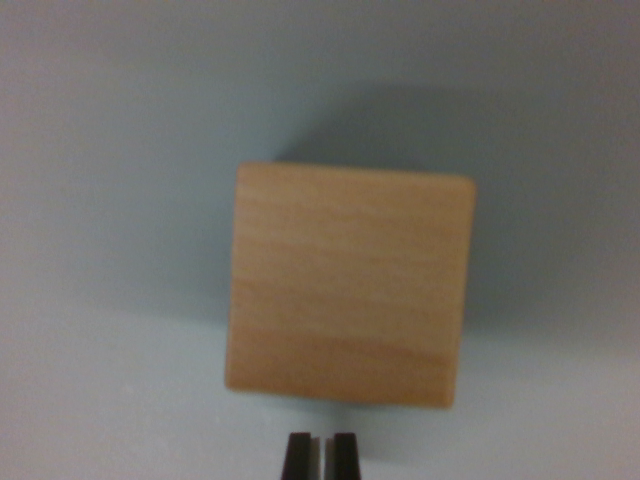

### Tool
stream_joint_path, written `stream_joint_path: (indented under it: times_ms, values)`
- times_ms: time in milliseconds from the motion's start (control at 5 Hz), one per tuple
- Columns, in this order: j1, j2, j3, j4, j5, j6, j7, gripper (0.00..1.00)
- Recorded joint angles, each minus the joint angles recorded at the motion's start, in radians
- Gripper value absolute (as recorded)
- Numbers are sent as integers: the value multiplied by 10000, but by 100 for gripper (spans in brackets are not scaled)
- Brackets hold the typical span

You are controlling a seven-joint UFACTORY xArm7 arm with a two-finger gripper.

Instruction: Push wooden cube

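Observation:
A light wooden cube (pixel 350 285) with horizontal grain fills the middle of the wrist view, resting on a pale grey surface (pixel 110 200). It looks slightly blurred from closeness. My gripper (pixel 320 455) shows at the bottom edge as two dark fingertips (pixel 297 457) standing almost together with only a thin slit between them. The tips sit just below the cube's near face, a small gap apart from it, holding nothing.
A soft shadow (pixel 400 120) falls behind the cube toward the top right. The plain surface stretches on all sides of the cube.

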Motion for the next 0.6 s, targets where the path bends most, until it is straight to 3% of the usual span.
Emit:
stream_joint_path:
  times_ms: [200,400,600]
  values:
    - [-11,224,-29,365,-26,144,-32,100]
    - [-11,224,-29,365,-26,144,-32,100]
    - [-23,475,-61,775,-55,305,-68,100]
